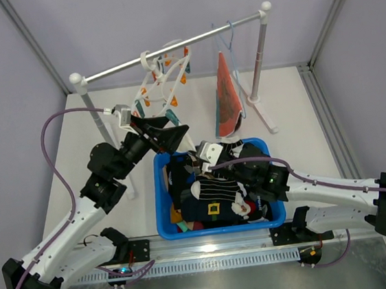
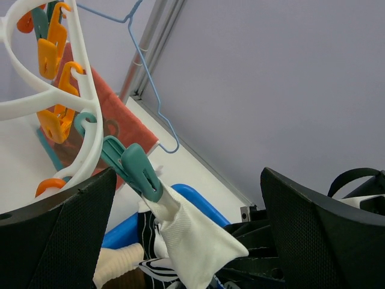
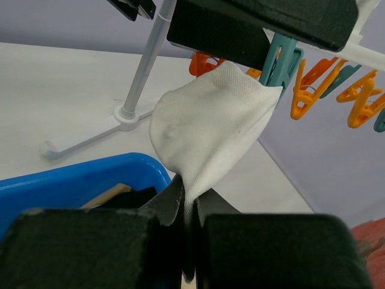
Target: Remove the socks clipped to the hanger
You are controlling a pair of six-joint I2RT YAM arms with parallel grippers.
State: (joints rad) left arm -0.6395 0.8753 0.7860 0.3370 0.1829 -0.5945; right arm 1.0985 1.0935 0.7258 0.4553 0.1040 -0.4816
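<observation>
White sock (image 3: 204,129) hangs from teal peg (image 2: 135,168) on hanger (image 2: 90,114); left pincer (image 2: 187,174) wide astride peg; right pincer (image 3: 189,201) clamped on sock's lower edge.

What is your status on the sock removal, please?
Right gripper shut on white sock, lower end. Left gripper open, straddling its teal peg. Sock still clipped to hanger. Nothing blocking.

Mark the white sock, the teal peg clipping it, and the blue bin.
white sock (image 3: 204,126): right wrist view, middle of its hanging fabric.
teal peg (image 2: 137,170): left wrist view, lower body just above the sock.
blue bin (image 1: 162,203): top external view, on its left wall.
</observation>
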